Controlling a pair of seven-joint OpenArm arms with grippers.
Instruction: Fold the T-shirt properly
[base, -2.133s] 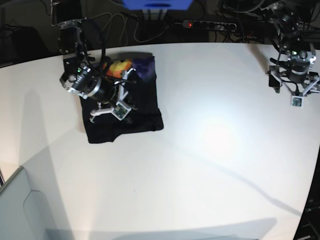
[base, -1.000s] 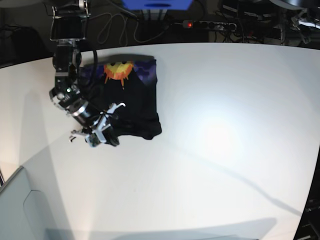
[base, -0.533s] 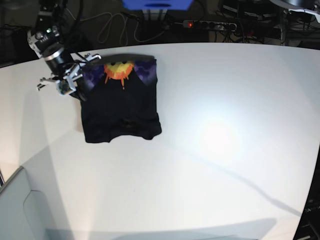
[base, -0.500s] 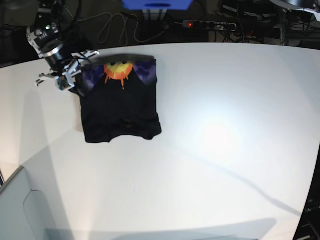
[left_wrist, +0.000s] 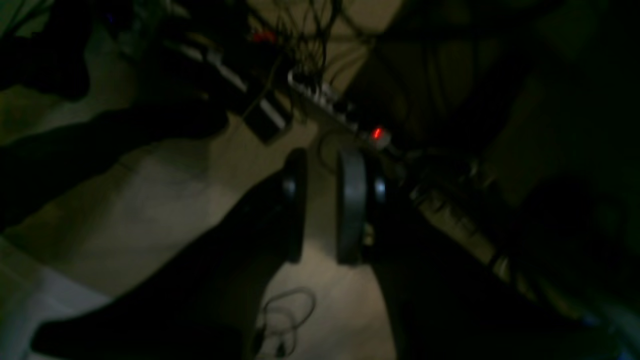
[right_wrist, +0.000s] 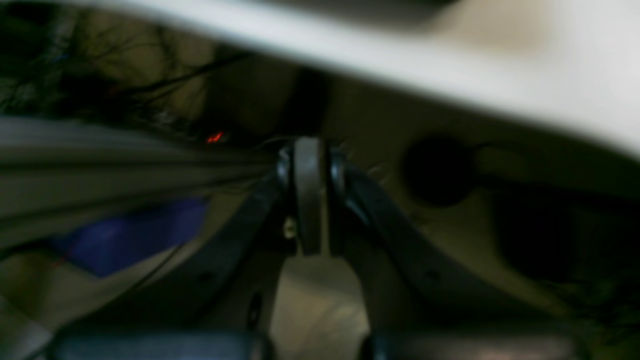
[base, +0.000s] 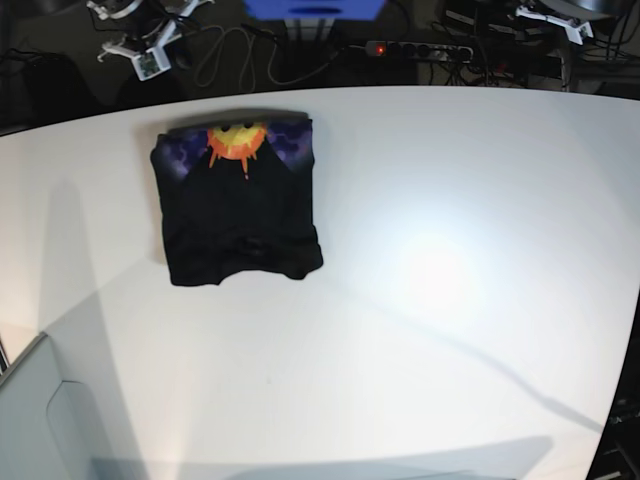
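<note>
With both arms pulled off the table:
Shirt (base: 240, 205): lies folded in compact rectangle, far-left part of table (base: 450, 280), sun print showing at far edge; nothing touching it.
Fold: looks done, judging by tidy block shape; near hem a bit wavy, maybe ok.
R gripper (right_wrist: 310, 195): clenched, pads together, nothing between; still moving beyond far table edge, top left in base view (base: 150, 45), prob. to keep clear of shirt.
L gripper (left_wrist: 322, 205): narrow gap between pads, holding nothing; aimed at cables and power strip (left_wrist: 345, 107) behind table, well away from shirt.
Next: prob. just rest pose, no more cloth work needed.
</note>
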